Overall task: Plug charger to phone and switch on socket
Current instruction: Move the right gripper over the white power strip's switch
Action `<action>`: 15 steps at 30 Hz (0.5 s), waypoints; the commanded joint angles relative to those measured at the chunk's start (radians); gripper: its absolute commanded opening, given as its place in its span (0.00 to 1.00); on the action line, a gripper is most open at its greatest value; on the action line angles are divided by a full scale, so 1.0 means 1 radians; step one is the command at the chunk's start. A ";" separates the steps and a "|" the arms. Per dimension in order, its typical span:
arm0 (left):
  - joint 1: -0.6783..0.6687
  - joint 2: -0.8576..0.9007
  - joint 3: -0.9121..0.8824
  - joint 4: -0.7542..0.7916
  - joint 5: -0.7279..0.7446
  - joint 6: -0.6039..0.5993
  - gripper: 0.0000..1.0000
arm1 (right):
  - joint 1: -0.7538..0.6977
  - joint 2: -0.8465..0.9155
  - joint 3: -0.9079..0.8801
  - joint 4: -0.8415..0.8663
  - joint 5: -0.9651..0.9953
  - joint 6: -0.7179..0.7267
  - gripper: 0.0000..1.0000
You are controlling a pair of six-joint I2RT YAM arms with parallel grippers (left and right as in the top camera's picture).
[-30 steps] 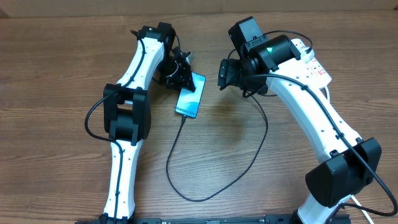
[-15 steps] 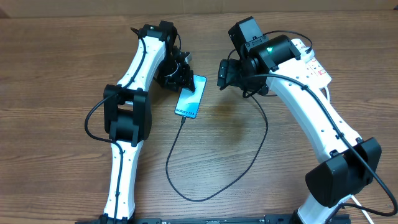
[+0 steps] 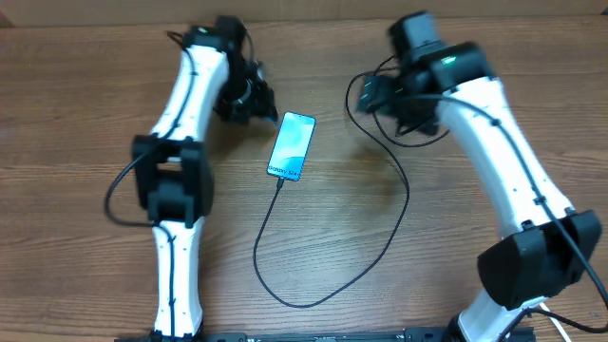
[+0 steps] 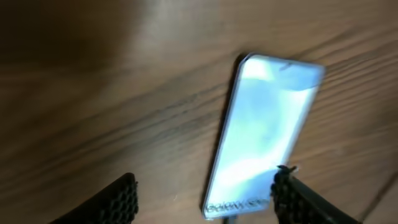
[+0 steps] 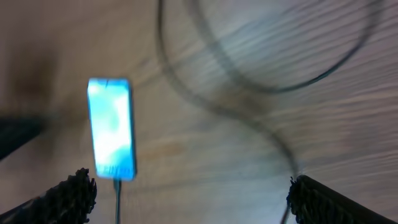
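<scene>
Brown wooden worktop [image 3: 380, 256] bears the slim blue-screened phone [image 3: 292, 145], thin black charger cable [image 3: 399, 204] at its near end, untouched between the left pincer [image 3: 261, 106] and right pincer [image 3: 364, 95], both gaping, empty.

The bench [image 3: 85, 266] is mid-brown wood with a fine streaky grain that runs left to right, crossed by a few darker bands. The phone [image 3: 292, 146] has a light blue screen with paler, whitish patches, small dark lettering at its near end and a dark rim. The charger [image 3: 403, 204] is a thin black line on the brown. The left arm [image 3: 180, 104] and right arm [image 3: 503, 161] are white with black joints, and the right one carries a small green light at its far end. The left pincer [image 3: 255, 101] and right pincer [image 3: 366, 93] are black. Their pads [image 4: 121, 198] are black too, with a fine dimpled grid pattern.
</scene>
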 commanded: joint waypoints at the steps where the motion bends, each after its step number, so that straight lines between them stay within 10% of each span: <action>1: 0.033 -0.250 0.027 0.012 -0.012 -0.033 0.90 | -0.117 -0.001 0.050 0.029 0.008 0.000 1.00; 15: 0.045 -0.512 0.027 -0.101 -0.118 -0.032 1.00 | -0.478 0.011 -0.049 0.357 0.265 0.000 1.00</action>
